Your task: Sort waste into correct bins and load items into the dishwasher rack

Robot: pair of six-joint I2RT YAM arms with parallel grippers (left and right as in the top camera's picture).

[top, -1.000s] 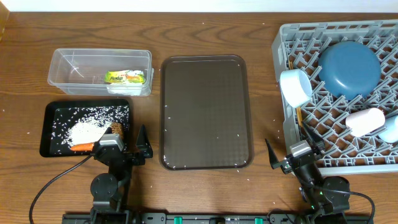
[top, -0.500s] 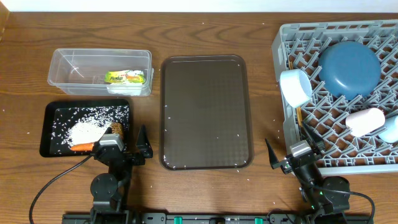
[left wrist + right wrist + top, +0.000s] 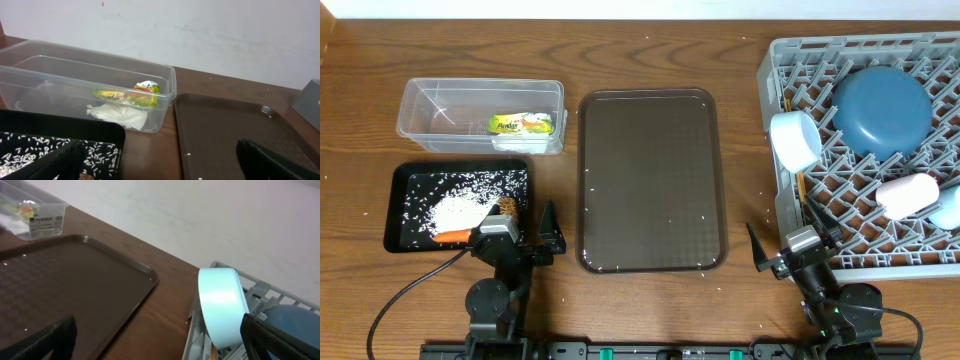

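The clear tub (image 3: 420, 100) holds the green-yellow wrapper (image 3: 523, 124) and the white napkin (image 3: 120, 115). The black tray (image 3: 395, 200) holds rice (image 3: 455, 212), the carrot (image 3: 450, 237) and the brown lump (image 3: 508, 208). The grey rack (image 3: 800, 60) holds the dark-blue plate (image 3: 880, 108), white bowl (image 3: 795, 140), pink cup (image 3: 908, 194), light-blue cup (image 3: 950, 208) and chopsticks (image 3: 804, 200). My left gripper (image 3: 534, 237) is open and empty between the black tray and the brown serving tray (image 3: 650, 180). My right gripper (image 3: 790, 248) is open and empty by the rack's front left corner.
The brown serving tray lies in the middle of the wooden table, with a few rice grains on it and around it. A white wall runs along the table's far edge. The bowl (image 3: 222, 305) stands on edge just ahead of the right gripper.
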